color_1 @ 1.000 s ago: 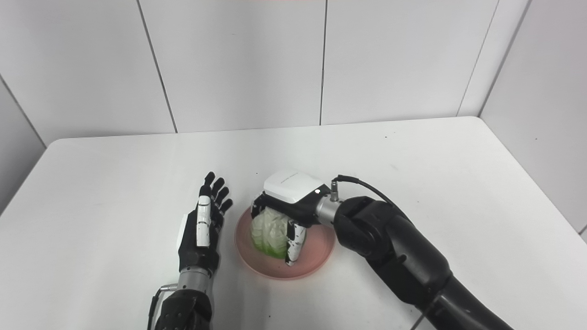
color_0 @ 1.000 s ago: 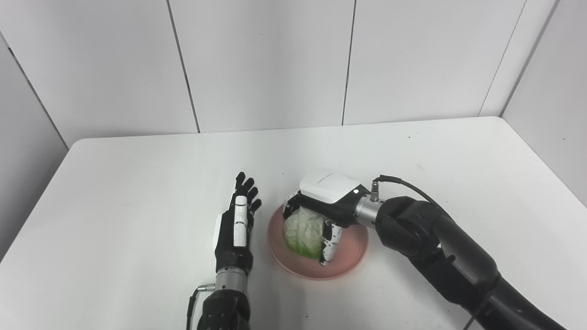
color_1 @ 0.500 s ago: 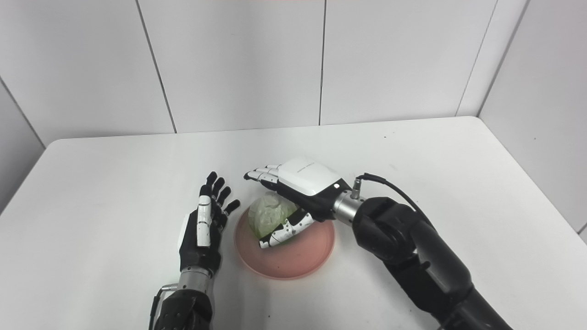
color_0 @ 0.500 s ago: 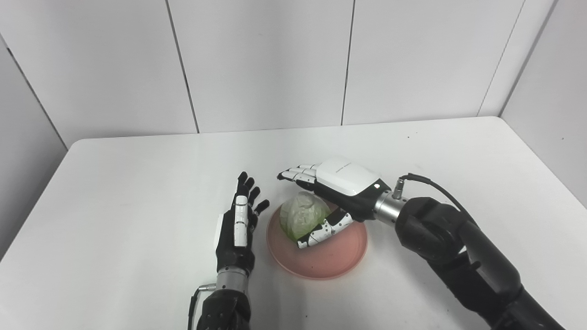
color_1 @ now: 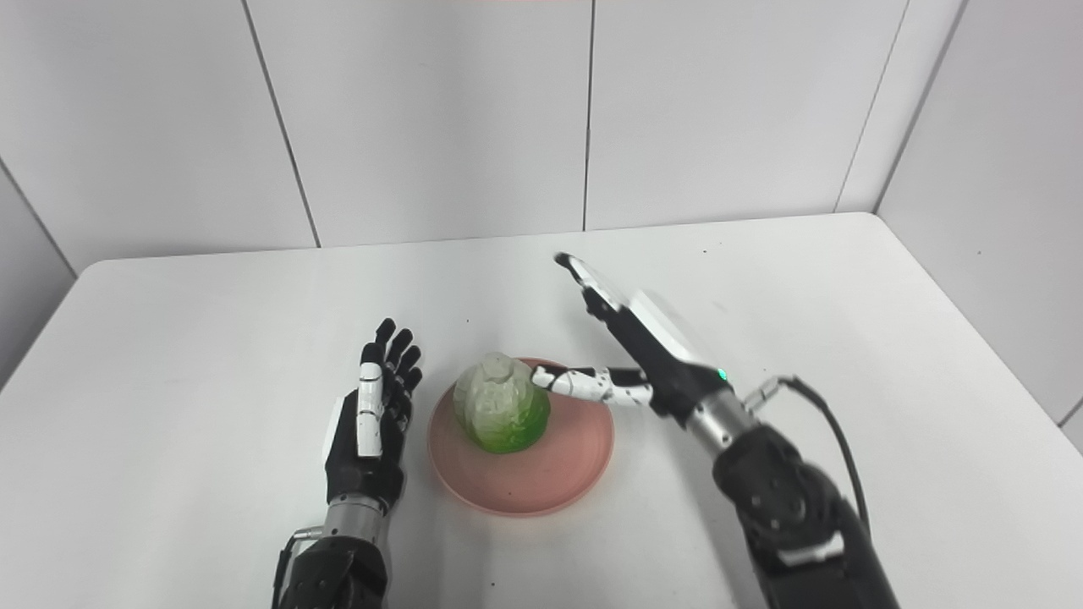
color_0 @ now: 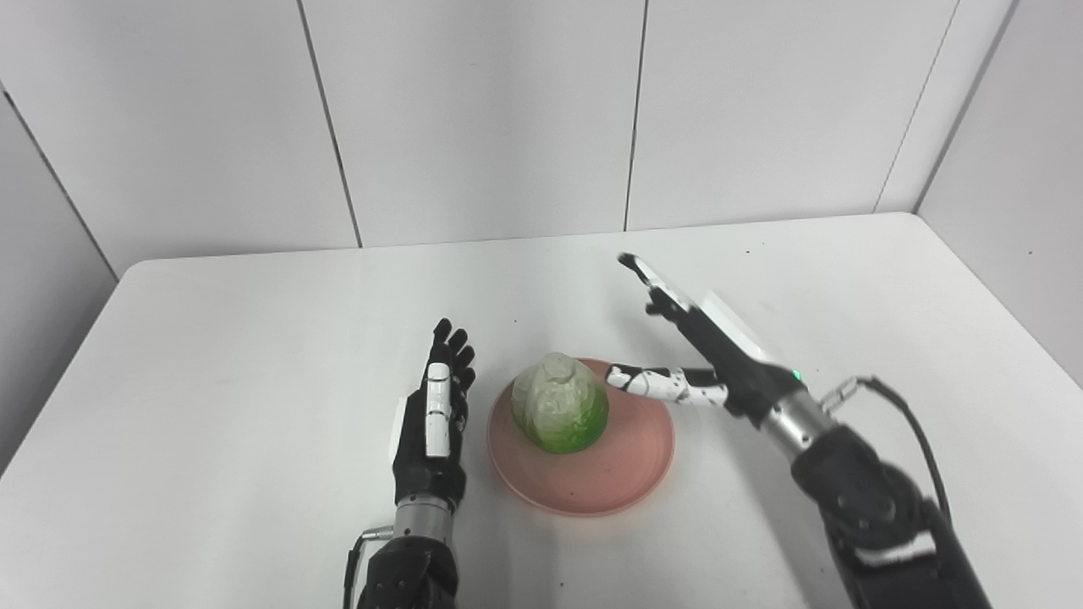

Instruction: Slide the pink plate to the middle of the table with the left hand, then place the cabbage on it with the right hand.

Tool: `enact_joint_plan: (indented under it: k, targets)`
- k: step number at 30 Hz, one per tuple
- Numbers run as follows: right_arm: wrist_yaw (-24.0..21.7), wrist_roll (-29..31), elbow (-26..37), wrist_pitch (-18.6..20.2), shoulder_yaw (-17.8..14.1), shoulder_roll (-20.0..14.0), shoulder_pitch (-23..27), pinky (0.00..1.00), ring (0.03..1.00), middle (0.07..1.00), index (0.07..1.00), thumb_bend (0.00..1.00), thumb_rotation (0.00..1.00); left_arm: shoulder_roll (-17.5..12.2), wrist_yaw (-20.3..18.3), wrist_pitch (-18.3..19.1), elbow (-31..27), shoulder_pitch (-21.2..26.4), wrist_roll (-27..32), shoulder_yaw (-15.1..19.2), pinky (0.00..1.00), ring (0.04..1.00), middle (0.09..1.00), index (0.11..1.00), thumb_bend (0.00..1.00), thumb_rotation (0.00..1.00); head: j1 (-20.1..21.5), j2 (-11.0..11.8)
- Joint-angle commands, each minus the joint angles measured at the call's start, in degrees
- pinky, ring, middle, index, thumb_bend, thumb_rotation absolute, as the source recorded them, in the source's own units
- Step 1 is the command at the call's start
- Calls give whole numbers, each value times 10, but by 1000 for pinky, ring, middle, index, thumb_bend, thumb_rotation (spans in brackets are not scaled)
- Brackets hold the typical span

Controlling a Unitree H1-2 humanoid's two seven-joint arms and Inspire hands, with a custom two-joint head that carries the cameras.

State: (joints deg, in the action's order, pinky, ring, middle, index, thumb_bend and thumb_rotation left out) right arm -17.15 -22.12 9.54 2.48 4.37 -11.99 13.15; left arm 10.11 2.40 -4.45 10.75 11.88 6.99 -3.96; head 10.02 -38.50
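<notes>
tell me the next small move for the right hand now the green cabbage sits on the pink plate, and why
Probably draw the right hand back toward the robot's side of the white table. The pale green cabbage stands alone on the round pink plate, the hand is open and clear of it, and the left hand rests open beside the plate, so nothing seems left to do.

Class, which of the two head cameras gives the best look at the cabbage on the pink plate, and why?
Neither wins by much. The left eye view shows the cabbage nearer the picture's middle, uncovered, on the pink plate. The right eye view shows the same cabbage equally whole. The right hand is open and off it.
</notes>
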Motion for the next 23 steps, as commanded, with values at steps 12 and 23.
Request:
enact_joint_plan:
  k: [12,23]
  targets:
    - [100,144,0,29,-59,117,-49,1000,1000,1000,1000,608,779,-31,-48,-30,3,23,4,-2,1000,1000,1000,993,684,1000,6,7]
    - [130,236,-68,-43,-64,163,-47,1000,1000,1000,1000,612,787,-40,-55,-35,21,27,-1,3,1000,1000,996,980,694,1000,6,16]
